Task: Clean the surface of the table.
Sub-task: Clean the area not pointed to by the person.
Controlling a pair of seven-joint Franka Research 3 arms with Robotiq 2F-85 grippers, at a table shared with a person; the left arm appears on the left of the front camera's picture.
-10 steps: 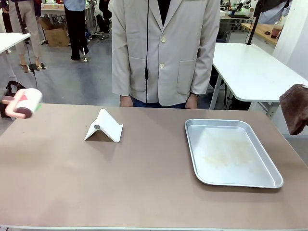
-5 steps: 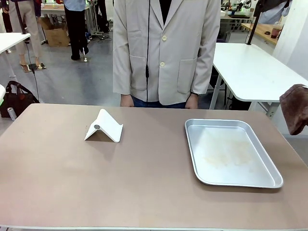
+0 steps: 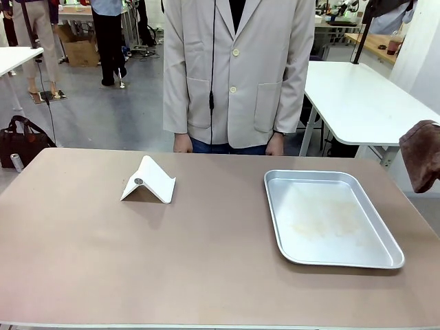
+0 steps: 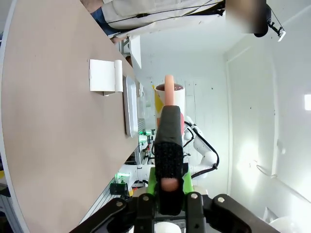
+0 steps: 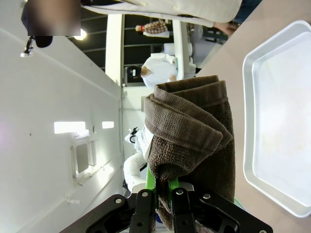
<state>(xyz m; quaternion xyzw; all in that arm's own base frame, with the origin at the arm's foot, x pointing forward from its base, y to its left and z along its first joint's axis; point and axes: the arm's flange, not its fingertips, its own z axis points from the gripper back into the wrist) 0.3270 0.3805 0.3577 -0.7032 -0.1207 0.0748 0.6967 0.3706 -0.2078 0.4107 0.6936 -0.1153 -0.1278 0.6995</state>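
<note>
The brownish table [image 3: 206,261] spreads across the front view. In the left wrist view my left gripper [image 4: 168,187] is shut on the black grip of a lint roller [image 4: 169,97], whose pink stem and white roll point away from me. It hangs well off the table [image 4: 43,121]. My right gripper [image 5: 162,191] is shut on a folded dark brown cloth [image 5: 189,136]. That brown cloth [image 3: 421,155] hangs at the right edge of the front view, beyond the table's right side.
A silver tray [image 3: 330,180] with faint yellowish smears lies right of centre. A white folded stand [image 3: 149,180] sits left of centre. A person in a pale jacket [image 3: 237,69] stands at the far edge, hands down. White tables stand behind.
The lint roller, seen at the front view's left edge a second ago, has moved left out of that picture. The brown cloth at the right has stayed put.
</note>
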